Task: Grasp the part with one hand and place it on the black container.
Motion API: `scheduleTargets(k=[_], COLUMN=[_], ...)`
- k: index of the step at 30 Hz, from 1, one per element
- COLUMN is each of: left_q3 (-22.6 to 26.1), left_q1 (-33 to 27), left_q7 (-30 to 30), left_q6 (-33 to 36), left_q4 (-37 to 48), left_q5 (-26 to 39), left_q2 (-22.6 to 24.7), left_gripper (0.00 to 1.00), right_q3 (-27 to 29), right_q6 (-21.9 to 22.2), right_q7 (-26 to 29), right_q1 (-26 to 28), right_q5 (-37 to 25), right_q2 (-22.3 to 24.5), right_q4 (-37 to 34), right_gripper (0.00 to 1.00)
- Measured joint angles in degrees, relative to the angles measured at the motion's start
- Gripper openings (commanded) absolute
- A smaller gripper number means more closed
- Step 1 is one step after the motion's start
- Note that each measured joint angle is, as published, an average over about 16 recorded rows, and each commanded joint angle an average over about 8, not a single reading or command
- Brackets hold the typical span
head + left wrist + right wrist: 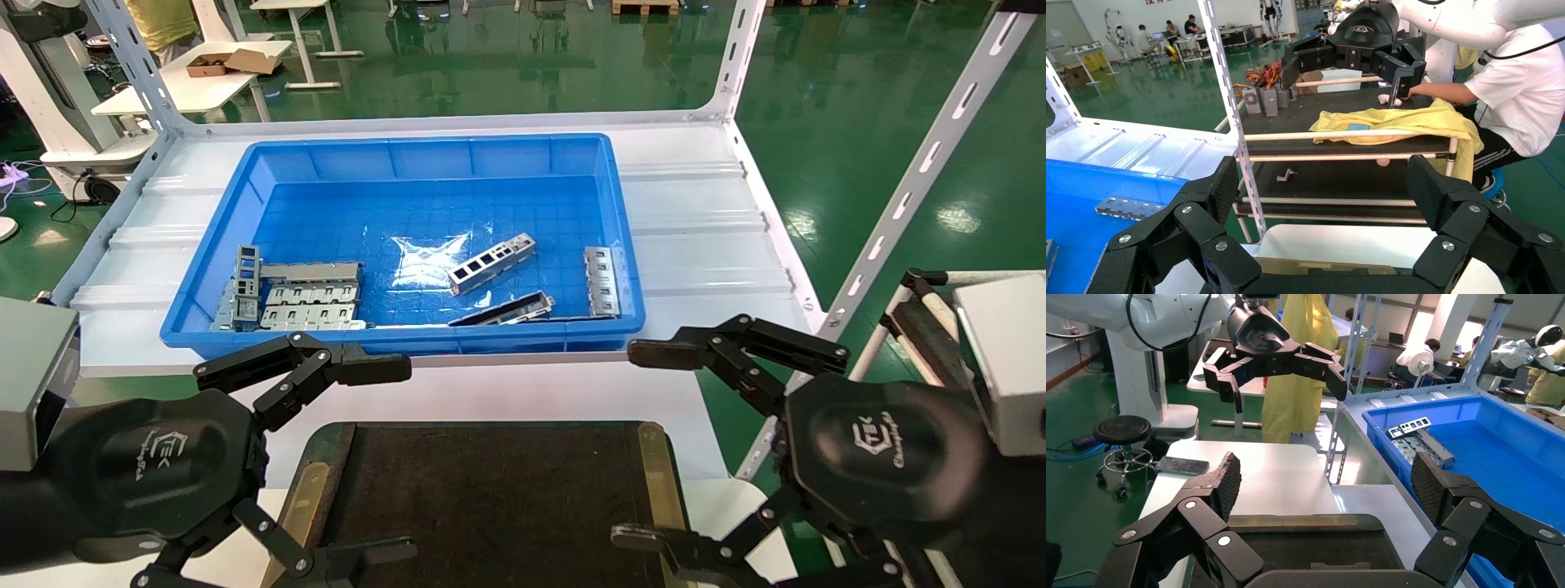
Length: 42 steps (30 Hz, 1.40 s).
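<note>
both arms hover low over the black container (490, 490), fingers spread wide and empty: left gripper (384, 461) and right gripper (645, 445) flank the tray. the part (492, 262) lies ahead of them in the blue bin (245, 184), loose and apart from the stacked pieces (306, 296), so easy to reach.

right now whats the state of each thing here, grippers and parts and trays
left gripper: open, empty, over the black container's left edge
right gripper: open, empty, over its right edge
part: lying loose mid-bin, cut-outs showing, not grasped
black container: nothing on it
blue bin: open-topped, holding the part and other metal pieces
stacked pieces: piled at the bin's left
</note>
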Motion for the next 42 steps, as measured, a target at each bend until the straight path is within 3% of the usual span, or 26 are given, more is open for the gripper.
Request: scheduleTargets(k=[42], left_q3=[0.30], left_q1=[-1.43], left_q7=[0.51], left_q6=[-1.99], left_q4=[-0.21], left_q5=[2.49], left_q2=[0.44], left_gripper=[1.00], right_q3=[-0.01], right_q6=[-0.01], right_q7=[-0.01], right_q1=[0.01], right_q5=[0.00], right_q2=[0.00], right_q4=[-0.02], right_gripper=[1.00])
